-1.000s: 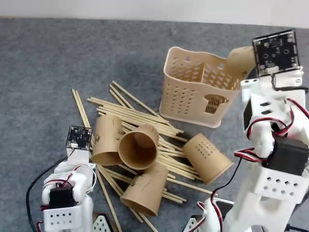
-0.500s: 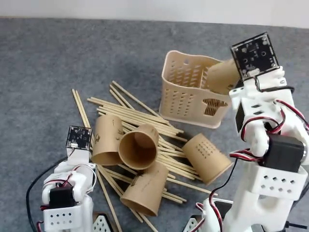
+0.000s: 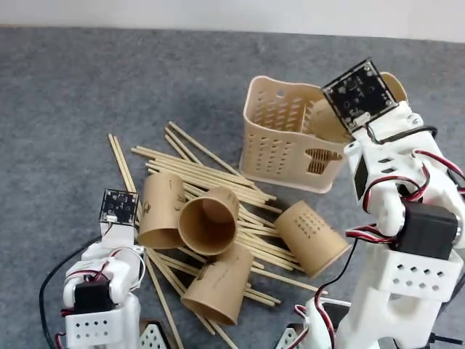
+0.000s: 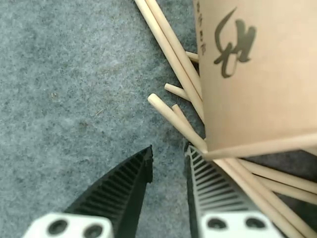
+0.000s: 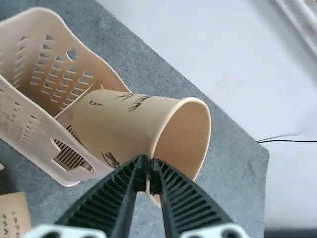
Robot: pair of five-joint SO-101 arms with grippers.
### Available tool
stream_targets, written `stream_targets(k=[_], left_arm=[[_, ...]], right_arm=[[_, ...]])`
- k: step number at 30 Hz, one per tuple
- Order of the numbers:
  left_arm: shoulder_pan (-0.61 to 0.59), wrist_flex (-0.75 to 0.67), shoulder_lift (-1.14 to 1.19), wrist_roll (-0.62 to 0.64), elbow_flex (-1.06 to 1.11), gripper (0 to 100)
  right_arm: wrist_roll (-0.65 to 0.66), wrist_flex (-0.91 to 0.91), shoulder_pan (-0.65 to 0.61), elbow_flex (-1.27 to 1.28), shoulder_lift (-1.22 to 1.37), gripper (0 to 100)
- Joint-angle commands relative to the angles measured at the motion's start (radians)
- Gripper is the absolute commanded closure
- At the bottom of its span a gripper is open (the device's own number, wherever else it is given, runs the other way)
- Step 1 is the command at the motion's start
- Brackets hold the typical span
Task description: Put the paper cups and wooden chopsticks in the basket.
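Observation:
My right gripper (image 5: 147, 174) is shut on the rim of a paper cup (image 5: 130, 125). The cup lies tilted with its bottom down inside the beige basket (image 5: 29, 59) and its mouth above the rim. From above, that cup (image 3: 324, 121) shows at the right end of the basket (image 3: 280, 156). Several more paper cups (image 3: 208, 224) lie on their sides over a spread of wooden chopsticks (image 3: 196, 171). My left gripper (image 4: 168, 153) hovers slightly open over the grey mat, next to one lying cup (image 4: 252, 74) and some chopstick ends (image 4: 166, 111).
The grey mat (image 3: 87, 87) is bare to the left of and behind the pile. One cup (image 3: 312, 236) lies close to the right arm's base. A pale wall strip runs along the far edge.
The right arm has swung left and tipped the held cup from beyond the basket's right corner down into the basket. The left arm and the pile have stayed still.

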Motion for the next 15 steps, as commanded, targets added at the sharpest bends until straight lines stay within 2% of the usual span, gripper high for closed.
stream_targets(k=[1, 9, 15], left_arm=[[-0.002, 0.002, -0.001, 0.008, 0.021, 88], [-0.002, 0.002, -0.001, 0.008, 0.021, 88], [-0.002, 0.002, -0.001, 0.008, 0.021, 88]], right_arm=[[0.058, -0.005, -0.045, -0.036, -0.028, 98.9], [0.152, -0.005, -0.111, -0.036, -0.028, 98.8], [0.170, -0.004, -0.110, -0.035, -0.028, 92.8]])
